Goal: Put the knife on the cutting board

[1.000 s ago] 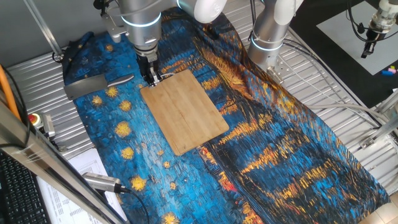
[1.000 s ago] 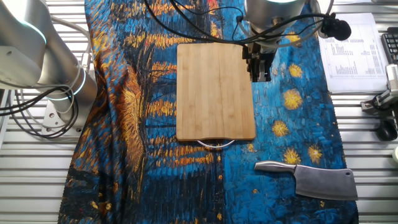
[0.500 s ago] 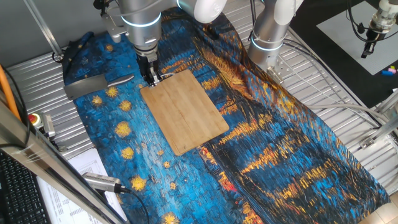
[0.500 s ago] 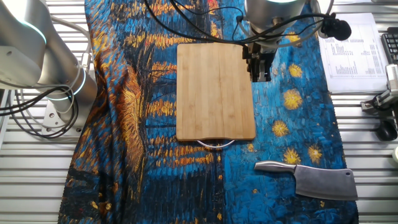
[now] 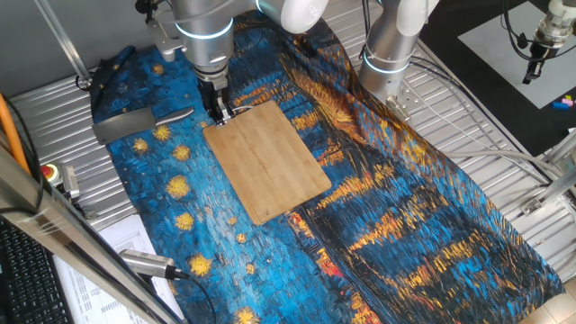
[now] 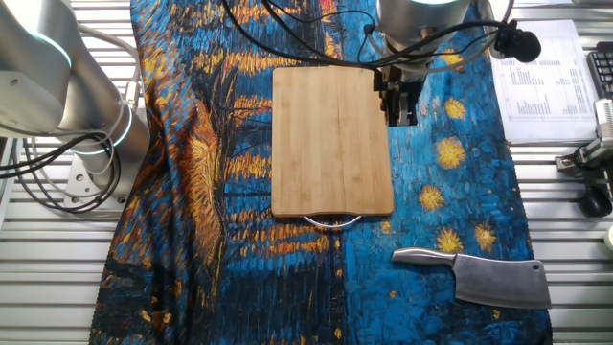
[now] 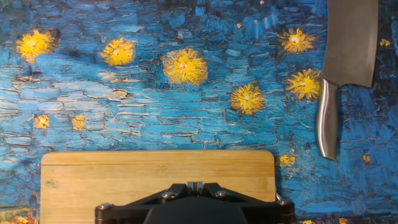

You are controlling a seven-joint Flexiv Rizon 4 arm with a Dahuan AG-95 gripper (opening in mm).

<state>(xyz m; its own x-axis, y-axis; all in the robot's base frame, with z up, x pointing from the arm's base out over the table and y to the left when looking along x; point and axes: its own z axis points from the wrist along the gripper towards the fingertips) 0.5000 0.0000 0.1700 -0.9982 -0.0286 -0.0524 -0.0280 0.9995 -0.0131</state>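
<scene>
Well beside the claw [image 6: 403, 103], the knife [image 6: 488, 275]

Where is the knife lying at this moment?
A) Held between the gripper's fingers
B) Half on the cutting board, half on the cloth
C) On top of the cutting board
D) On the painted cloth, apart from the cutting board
D: the knife lies flat on the cloth, clear of the cutting board, and the gripper holds nothing.

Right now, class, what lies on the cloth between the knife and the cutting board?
Nothing but bare starry cloth: in the other fixed view the knife lies apart from the cutting board, with only painted stars between; the hand view shows the same.
</scene>
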